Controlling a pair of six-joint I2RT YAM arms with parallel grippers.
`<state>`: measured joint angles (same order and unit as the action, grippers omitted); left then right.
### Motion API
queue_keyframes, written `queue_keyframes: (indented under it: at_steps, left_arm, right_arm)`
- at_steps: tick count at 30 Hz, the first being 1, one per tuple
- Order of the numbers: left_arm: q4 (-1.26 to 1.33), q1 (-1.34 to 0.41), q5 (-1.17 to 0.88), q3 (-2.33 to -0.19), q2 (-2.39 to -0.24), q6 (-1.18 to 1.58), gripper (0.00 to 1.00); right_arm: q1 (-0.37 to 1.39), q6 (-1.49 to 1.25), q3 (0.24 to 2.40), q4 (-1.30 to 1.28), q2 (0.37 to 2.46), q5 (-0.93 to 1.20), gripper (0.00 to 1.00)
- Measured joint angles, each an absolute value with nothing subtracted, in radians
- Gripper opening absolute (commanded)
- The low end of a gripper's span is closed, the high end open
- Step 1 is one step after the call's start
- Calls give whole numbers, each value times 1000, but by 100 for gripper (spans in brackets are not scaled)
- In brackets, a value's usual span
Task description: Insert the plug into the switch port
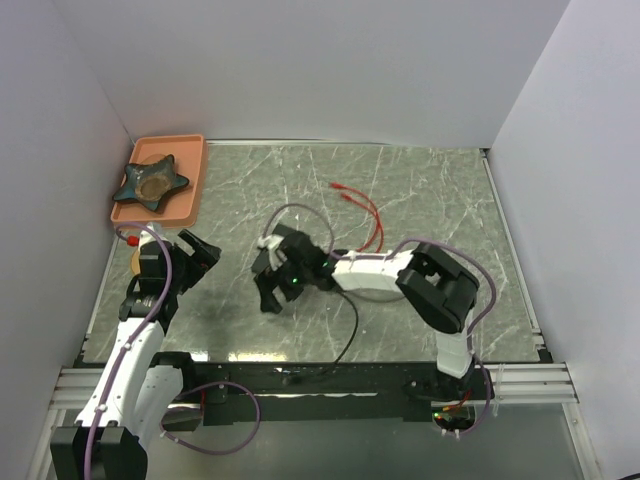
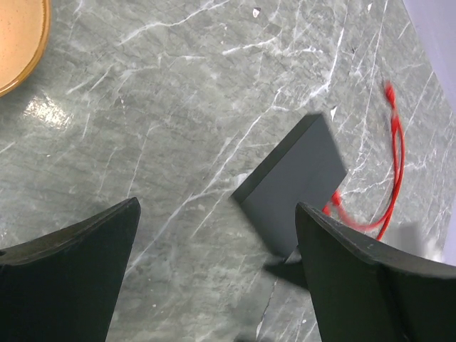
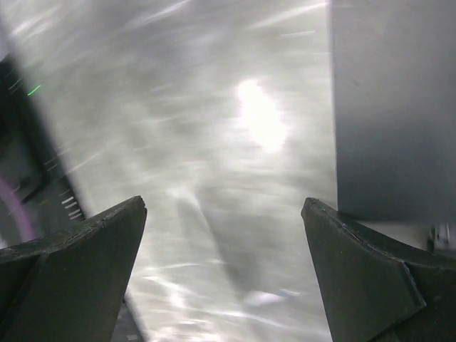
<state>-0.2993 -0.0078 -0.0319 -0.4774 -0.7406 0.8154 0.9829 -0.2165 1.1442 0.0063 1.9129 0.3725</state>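
The flat matte-black box (image 2: 296, 178) lies on the marble table and its port does not show. In the top view the box (image 1: 300, 246) is mostly hidden under my right wrist. My right gripper (image 1: 272, 293) hovers just in front of it, open and empty (image 3: 224, 203), with the box's edge (image 3: 392, 107) at the right of that view. My left gripper (image 1: 195, 256) is open and empty (image 2: 217, 206), some way left of the box. A black cable (image 1: 350, 330) runs from under the right arm to the front edge. I cannot pick out the plug on it.
An orange tray (image 1: 190, 190) holding a dark star-shaped dish (image 1: 150, 182) stands at the back left. A tan bowl (image 2: 14, 28) lies beside my left arm. A red cable (image 1: 362, 208) (image 2: 393, 164) lies behind the box. White walls enclose the table.
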Motion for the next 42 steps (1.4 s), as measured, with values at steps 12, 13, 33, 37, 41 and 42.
queue_keyframes:
  at_steps: [12, 13, 33, 37, 41, 42]
  left_arm:
    - [-290, -8, -77, -476, -704, 787, 96]
    - [-286, -8, -83, -474, -692, 785, 96]
    - [-187, -8, -247, -447, -544, 761, 96]
    - [-186, -8, -245, -447, -487, 761, 96]
    - [-185, -8, -235, -444, -439, 765, 96]
    - [-183, -8, -230, -440, -425, 765, 96]
  right_arm:
    - [918, -166, 1105, -74, 1709, 293, 99]
    - [919, -163, 1097, -79, 1675, 297, 99]
    - [922, -89, 894, -137, 910, -2, 99]
    - [922, -76, 880, -170, 870, -73, 99]
    - [922, -77, 860, -204, 863, -150, 99]
    - [920, -80, 857, -212, 864, -171, 99]
